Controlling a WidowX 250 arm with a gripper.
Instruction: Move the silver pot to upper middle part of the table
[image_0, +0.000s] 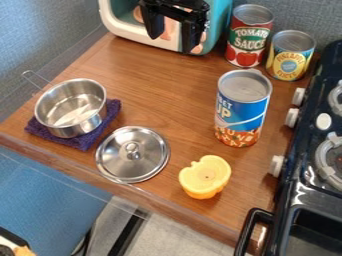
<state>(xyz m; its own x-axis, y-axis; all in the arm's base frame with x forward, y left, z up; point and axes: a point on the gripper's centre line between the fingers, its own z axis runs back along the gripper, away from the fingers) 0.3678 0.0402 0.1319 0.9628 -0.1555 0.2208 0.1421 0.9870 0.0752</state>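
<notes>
Silver metal pot (71, 107) sits on purple cloth (83, 142) near the left corner of the table (163, 82); my black tool (173, 42) hangs, fingers apart, by the upper edge. Gripping too low could drag the cloth along.

Apparently a toy kitchen, stove (307, 150), cans (242, 107)

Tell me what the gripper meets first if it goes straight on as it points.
The gripper points down, but depth is unclear: it might meet the teal-and-white box, or pass in front and meet the tabletop.
</notes>
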